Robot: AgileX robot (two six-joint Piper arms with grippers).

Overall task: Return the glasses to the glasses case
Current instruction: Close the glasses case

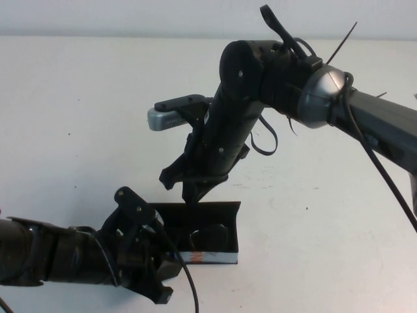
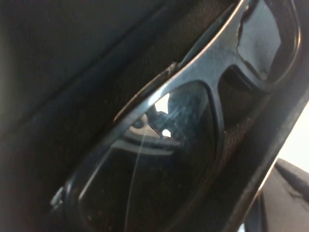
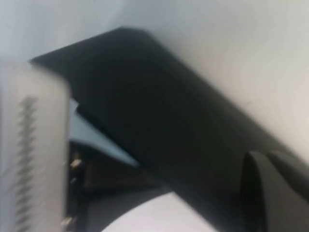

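The glasses case (image 1: 210, 257) stands open near the table's front, its lid (image 1: 215, 210) raised at the back. Its front side is white with coloured print. The black glasses (image 1: 210, 236) lie inside it. In the left wrist view the glasses (image 2: 212, 72) fill the picture, resting in the dark inside of the glasses case (image 2: 58, 67). My left gripper (image 1: 168, 264) sits at the case's left end. My right gripper (image 1: 191, 195) points down, shut, with its tip at the middle of the lid's upper edge. The right wrist view shows the lid (image 3: 159, 111) close beside the fingers (image 3: 275, 193).
The white table (image 1: 78, 130) stretches around the case. My right arm (image 1: 365, 117) reaches in from the right, above and behind the case. My left arm (image 1: 45, 254) lies low along the front left edge.
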